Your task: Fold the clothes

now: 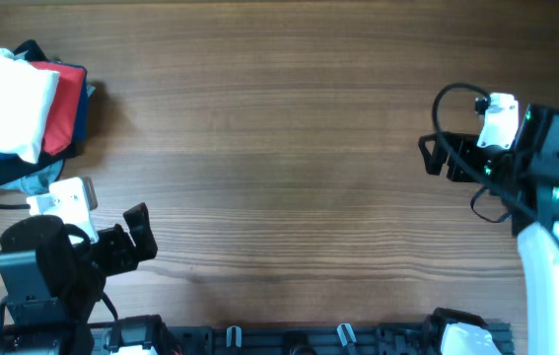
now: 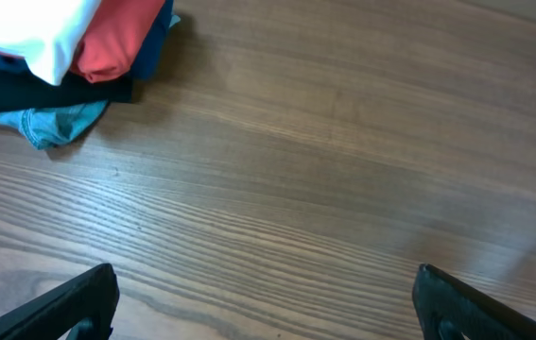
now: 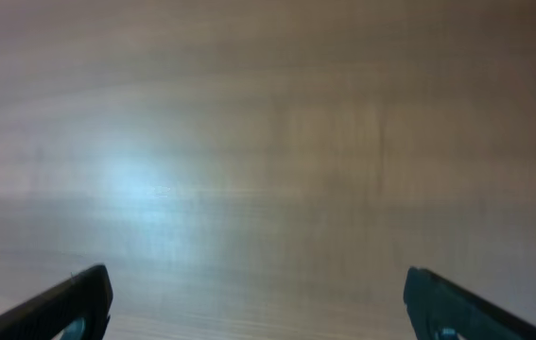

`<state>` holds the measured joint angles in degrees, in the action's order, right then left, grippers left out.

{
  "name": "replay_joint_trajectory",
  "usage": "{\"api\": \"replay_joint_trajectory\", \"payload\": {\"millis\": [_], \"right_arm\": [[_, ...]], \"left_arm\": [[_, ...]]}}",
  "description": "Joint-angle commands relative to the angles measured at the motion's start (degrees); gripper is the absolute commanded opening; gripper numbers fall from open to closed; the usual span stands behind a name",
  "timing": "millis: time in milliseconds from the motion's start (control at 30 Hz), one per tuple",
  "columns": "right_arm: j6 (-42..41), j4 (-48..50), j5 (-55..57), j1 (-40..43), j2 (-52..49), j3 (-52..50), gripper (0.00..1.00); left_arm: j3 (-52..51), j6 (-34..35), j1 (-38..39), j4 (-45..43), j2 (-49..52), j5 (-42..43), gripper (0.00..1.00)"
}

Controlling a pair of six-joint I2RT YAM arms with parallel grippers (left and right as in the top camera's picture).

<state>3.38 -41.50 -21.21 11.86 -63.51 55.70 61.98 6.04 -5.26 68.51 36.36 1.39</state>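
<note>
The clothes, a white shirt (image 1: 5,89), lie folded on top of a pile at the table's far left; no lettering shows. In the left wrist view the white shirt (image 2: 36,28) fills the upper left corner. My left gripper (image 1: 133,237) hovers near the front left, a little below the pile, open with only bare wood between its fingers (image 2: 78,302). My right gripper (image 1: 437,158) stands at the right side, far from the pile, open and empty over the table (image 3: 258,189).
Under the white shirt lie a red shirt (image 1: 67,108), a dark blue garment (image 2: 31,90) and a blue-grey piece (image 2: 55,123). The wooden table (image 1: 279,148) stretches between the two arms. Dark hardware (image 1: 299,340) lines the front edge.
</note>
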Motion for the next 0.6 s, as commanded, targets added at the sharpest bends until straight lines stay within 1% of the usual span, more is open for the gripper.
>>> {"api": "replay_joint_trajectory", "payload": {"millis": [0,133,233,267,333,433,567], "right_arm": [[2.6,5.7,-3.3,-1.2,9.6,-7.7,1.0],[0.2,16.8,-3.3,-2.6,24.0,-21.9,1.0],[-3.7,22.9,4.4,-7.0,35.7,-29.2,1.0],[-3.7,25.0,9.3,-9.9,40.1,-31.3,1.0],[-3.5,25.5,12.8,-11.4,42.9,-32.1,1.0],[-3.3,27.2,15.1,-11.5,46.0,-33.3,1.0],[-3.3,33.7,17.0,-11.5,54.6,-40.2,1.0]], "left_arm": [[-0.5,-1.1,-0.1,-0.1,-0.4,-0.4,1.0],[-0.5,-1.2,-0.1,-0.1,-0.4,-0.4,1.0],[-0.5,-1.2,-0.1,-0.1,-0.4,-0.4,1.0],[-0.5,-1.2,-0.1,-0.1,-0.4,-0.4,1.0],[-0.5,-1.2,-0.1,-0.1,-0.4,-0.4,1.0],[-0.5,-1.2,-0.1,-0.1,-0.4,-0.4,1.0],[-0.5,-1.2,-0.1,-0.1,-0.4,-0.4,1.0]]}}
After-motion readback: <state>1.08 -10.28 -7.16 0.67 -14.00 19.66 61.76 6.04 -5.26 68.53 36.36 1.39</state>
